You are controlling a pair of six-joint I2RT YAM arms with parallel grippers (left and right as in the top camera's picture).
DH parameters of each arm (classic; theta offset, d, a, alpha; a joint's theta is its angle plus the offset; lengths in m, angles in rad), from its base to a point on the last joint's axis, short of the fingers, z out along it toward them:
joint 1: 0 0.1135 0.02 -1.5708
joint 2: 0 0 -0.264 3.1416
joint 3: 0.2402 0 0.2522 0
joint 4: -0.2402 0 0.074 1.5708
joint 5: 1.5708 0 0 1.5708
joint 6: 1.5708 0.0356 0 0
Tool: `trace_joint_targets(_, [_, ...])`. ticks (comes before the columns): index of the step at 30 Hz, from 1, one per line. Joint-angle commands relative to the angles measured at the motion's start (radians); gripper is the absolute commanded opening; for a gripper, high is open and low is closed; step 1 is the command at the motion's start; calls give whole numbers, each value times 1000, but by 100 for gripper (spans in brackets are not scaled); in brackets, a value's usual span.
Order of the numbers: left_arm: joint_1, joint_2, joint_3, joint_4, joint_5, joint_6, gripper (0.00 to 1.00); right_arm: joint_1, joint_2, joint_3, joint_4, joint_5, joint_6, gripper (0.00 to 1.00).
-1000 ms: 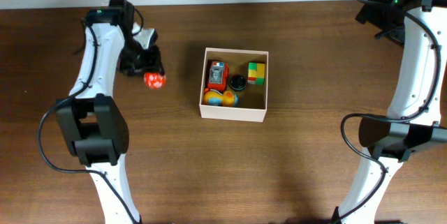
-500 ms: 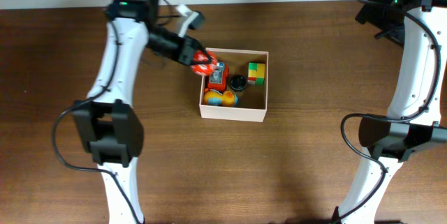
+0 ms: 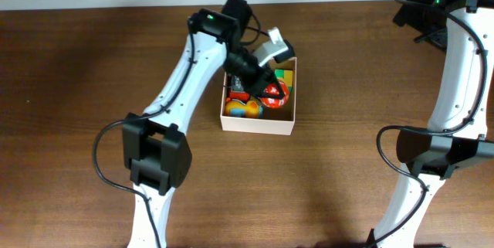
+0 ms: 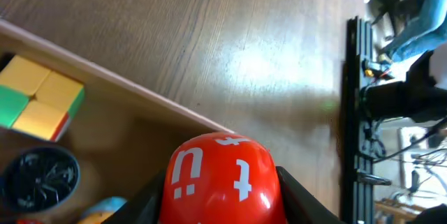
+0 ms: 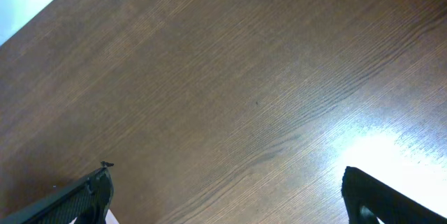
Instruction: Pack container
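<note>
The container is a square white-walled box with a tan inside at the table's middle. My left gripper hangs over its right half, shut on a red ball with white marks; the ball shows above the box's rim. Inside lie a yellow, green and red cube at the back right, a black round cap, a yellow-and-blue toy and a red toy partly hidden by the arm. My right gripper stands open over bare wood, far from the box.
The right arm stands along the table's right side, its wrist at the back right corner. The left arm reaches from the front left across to the box. Dark equipment lies beyond the table's edge in the left wrist view.
My left gripper has carried the red ball from the table left of the box, over the box's left wall, to its right half. The right arm has not moved.
</note>
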Motion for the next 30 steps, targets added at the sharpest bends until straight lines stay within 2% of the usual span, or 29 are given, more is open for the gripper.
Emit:
trace_joint_targets(1, [-6,3,20,10,-31,27,33,-5,-21,3,-6,2,1,99])
trace_joint_targets(3, [-6,3,20,10,-31,27,36,-5,-21,3,-6,2,1,99])
trace_joint_targets(6, [-6,3,20,14,-31,27,82,-5,-21,3,-6,2,1,99])
trace_joint_targets(7, [-6,3,20,16,-32,27,87,-5,-21,3,-6,2,1,99])
trace_joint_targets(8, [-6,3,20,19,-31,27,96,-5,-21,3,-6,2,1,99])
trace_joint_targets(9, [-6,3,20,20,-31,27,99,-5,-21,3,-6,2,1,99])
trace_joint_targets(22, [-8,3,20,27,-32,27,99,-5,-21,3,-6,2,1,99])
trace_joint_targets(25, [-2,3,21,26,-70,21,99,-5,-21,3,-6,2,1,99])
trace_joint_targets(30, [62,3,121,13,-245,-151,99,-5,-21,3,-6,2,1,99])
